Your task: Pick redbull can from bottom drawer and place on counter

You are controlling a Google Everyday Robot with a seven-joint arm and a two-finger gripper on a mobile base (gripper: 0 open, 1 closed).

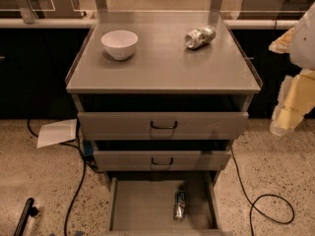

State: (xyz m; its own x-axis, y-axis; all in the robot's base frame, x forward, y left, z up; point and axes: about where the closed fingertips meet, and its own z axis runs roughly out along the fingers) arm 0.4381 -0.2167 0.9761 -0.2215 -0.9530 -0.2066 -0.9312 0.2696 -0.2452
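From my seat the arm [306,36] comes in at the right edge, only partly in frame: a white upper section up high, with pale yellow parts hanging below it. The gripper [283,121] is at the low end of that, angled down and to the left, in the air beside the right side of the cabinet. It is higher than the counter top and well apart from it. It is fully open, and it holds nothing I can make out.

The redbull can [180,205] is in the bottom drawer [140,205], which is pulled out toward me. The can sits in the right half of the tray, toward the front, and looks to be on its side with its length running front to back. It is clear of the right wall, and the tray floor to its left is bare.

Above it the middle drawer front [123,160] overhangs the back of the tray, so open access is from above and in front.

On the counter [162,70] a white bowl [119,44] stands at back left and a pale silver can [200,37] lies tipped at back right. The front half is bare grey surface between the clear side rims.

On the floor, a black cable [268,211] loops to the right of the drawer, another cable [78,181] runs down the left, and a sheet of paper [56,132] lies left of the cabinet
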